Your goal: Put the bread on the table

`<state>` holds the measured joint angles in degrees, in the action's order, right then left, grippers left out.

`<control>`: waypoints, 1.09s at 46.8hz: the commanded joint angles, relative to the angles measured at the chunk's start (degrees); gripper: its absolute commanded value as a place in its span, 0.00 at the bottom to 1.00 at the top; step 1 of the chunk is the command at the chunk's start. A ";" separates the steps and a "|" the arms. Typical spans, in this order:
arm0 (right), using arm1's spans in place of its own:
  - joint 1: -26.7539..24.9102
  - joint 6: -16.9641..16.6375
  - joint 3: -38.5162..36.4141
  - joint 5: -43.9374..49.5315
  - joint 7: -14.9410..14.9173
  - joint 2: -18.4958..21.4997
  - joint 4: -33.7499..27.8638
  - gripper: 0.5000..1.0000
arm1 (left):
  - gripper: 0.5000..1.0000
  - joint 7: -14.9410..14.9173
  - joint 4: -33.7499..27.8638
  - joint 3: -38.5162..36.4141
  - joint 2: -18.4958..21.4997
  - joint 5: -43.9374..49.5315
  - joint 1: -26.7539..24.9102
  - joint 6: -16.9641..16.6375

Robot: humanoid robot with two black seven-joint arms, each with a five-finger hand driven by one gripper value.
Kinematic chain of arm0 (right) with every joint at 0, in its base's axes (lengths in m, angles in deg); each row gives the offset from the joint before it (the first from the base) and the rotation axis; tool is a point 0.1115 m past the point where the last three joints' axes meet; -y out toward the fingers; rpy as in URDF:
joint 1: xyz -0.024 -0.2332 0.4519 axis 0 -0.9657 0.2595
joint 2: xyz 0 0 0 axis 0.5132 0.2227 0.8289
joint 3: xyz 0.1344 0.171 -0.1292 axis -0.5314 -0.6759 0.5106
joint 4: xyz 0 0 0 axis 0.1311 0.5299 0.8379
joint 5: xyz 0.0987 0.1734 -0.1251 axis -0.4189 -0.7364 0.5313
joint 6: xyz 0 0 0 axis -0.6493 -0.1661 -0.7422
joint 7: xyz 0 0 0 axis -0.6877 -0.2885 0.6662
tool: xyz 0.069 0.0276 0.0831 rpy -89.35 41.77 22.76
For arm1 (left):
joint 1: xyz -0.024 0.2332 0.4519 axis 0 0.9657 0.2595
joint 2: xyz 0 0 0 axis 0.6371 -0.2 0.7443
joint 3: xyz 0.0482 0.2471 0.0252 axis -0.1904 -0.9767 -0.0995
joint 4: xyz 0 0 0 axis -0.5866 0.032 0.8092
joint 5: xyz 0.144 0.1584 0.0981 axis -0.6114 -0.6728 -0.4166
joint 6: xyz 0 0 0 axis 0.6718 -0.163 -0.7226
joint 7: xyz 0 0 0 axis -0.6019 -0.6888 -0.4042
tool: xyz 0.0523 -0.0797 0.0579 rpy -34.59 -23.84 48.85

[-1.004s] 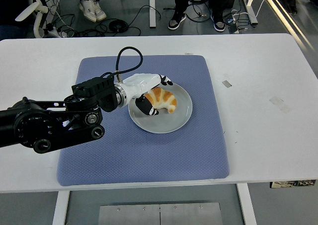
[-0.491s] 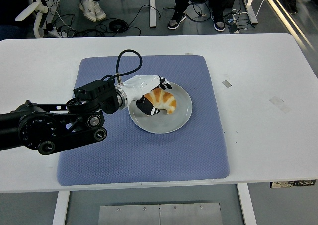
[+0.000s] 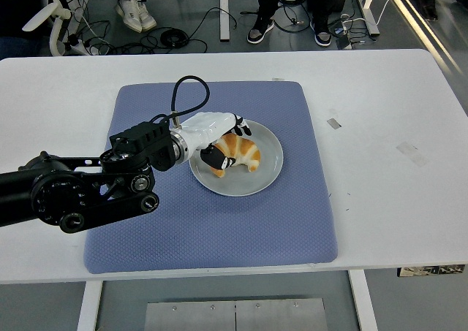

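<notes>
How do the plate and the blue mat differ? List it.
The plate is round, grey and glossy; the blue mat is squarish with a dull textured surface. The plate is far smaller and lies on the mat, while the mat lies on the white table. The plate holds the bread, gripped by the left hand. Both lie flat.

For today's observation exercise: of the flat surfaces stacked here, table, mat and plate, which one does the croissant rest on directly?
The grey plate: the croissant lies inside its rim, gripped by the left hand. The blue mat and white table lie underneath.
</notes>
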<state>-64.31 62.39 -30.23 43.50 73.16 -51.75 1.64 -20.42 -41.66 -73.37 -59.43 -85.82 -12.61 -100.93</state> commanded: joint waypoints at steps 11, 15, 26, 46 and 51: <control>0.00 0.01 0.00 0.00 0.00 0.00 0.00 1.00 | 0.15 0.35 -0.09 -0.02 0.17 0.06 0.01 0.35; 0.00 0.01 0.00 0.00 0.00 0.00 0.00 1.00 | 0.14 0.70 -0.09 -0.19 0.25 0.15 0.01 0.43; 0.00 0.01 0.00 0.00 0.00 0.00 0.00 1.00 | 0.01 0.79 -0.09 -0.19 0.52 0.85 0.28 0.70; 0.00 0.01 0.00 0.00 0.00 0.00 0.00 1.00 | 0.02 0.97 -0.61 2.09 2.97 4.54 -1.92 0.96; 0.00 0.01 0.00 0.00 0.00 0.00 0.00 1.00 | 0.03 0.97 -0.88 2.80 4.91 5.60 -3.15 2.19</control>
<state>-64.31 62.40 -30.23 43.50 73.15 -51.75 1.63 -19.45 -42.50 -70.93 -55.53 -80.77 -15.28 -99.39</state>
